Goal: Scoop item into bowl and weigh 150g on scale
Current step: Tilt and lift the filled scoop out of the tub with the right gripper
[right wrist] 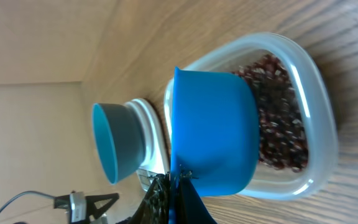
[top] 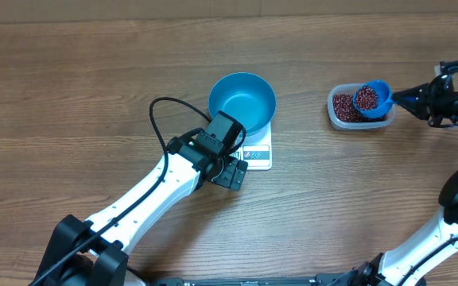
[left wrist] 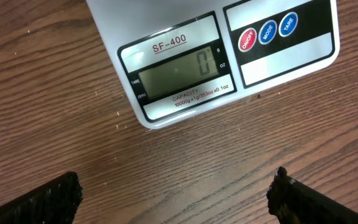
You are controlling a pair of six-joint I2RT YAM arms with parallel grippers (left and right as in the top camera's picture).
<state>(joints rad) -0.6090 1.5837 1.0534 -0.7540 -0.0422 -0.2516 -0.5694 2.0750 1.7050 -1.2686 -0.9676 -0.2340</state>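
The blue bowl (top: 242, 102) stands empty on the white scale (top: 259, 151). In the left wrist view the scale (left wrist: 185, 68) shows 0 on its display. My left gripper (top: 233, 171) hovers open just in front of the scale's display edge, with only bare wood between its fingers (left wrist: 48, 199). My right gripper (top: 420, 98) is shut on the handle of a small blue scoop (top: 372, 98). The scoop is heaped with red-brown beans and hangs over the clear tub (top: 337, 117). The right wrist view shows the scoop (right wrist: 213, 137) from beneath, over the beans (right wrist: 278, 124) in the tub.
The clear tub (right wrist: 316, 124) sits at the right of the table, well apart from the scale. A black cable (top: 159, 111) loops from my left arm beside the bowl. In the right wrist view the bowl (right wrist: 117, 143) shows far beyond the scoop.
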